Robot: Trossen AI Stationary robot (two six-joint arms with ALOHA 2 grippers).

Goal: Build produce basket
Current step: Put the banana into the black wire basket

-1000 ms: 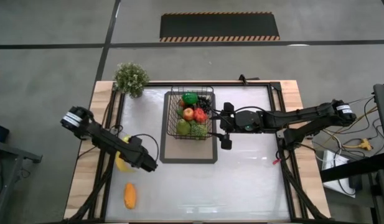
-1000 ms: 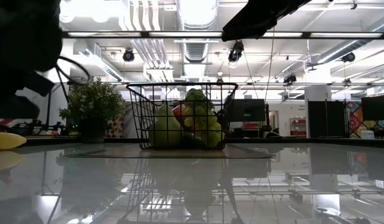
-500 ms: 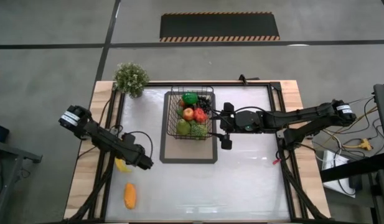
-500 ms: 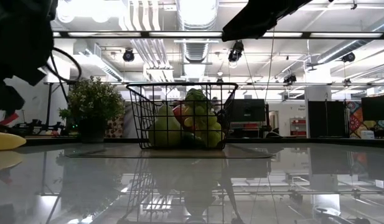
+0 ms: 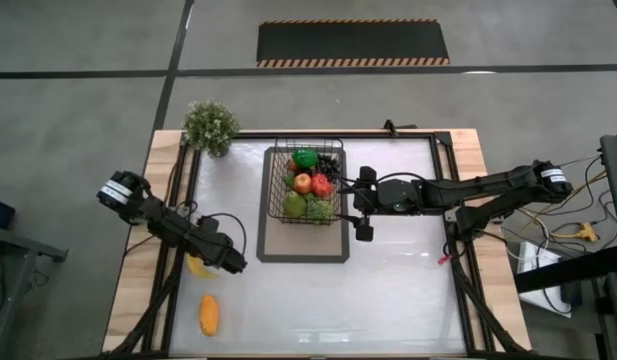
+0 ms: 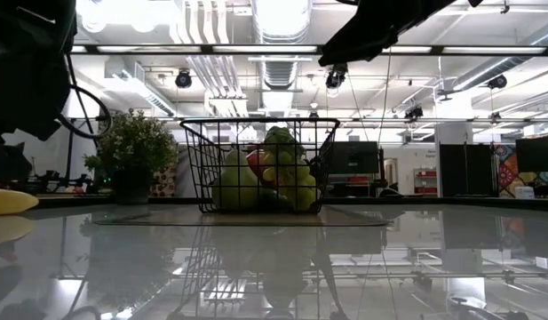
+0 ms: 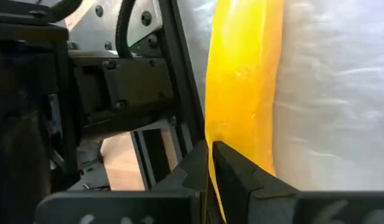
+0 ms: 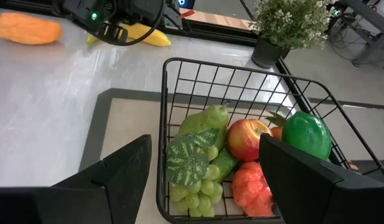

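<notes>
Basket (image 5: 306, 186) on its mat (image 5: 303, 248) at the back middle of the bench (image 5: 398, 290), loaded with fruit.
Inside lie a pear (image 8: 204, 119), apple (image 8: 247, 139), grapes (image 8: 198, 180) and a green pepper (image 8: 306, 136). The right claw (image 5: 360, 203) hangs spread wide and empty just right of the basket. The left claw (image 5: 228, 262) is low, well left of the basket, over the banana (image 5: 197, 265); it is nearly shut. An orange piece (image 5: 209, 314) lies nearer the front than the banana.

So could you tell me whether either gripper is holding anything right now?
Neither visibly: the right gripper is open by the basket; the left gripper is at the banana, nearly shut.
</notes>
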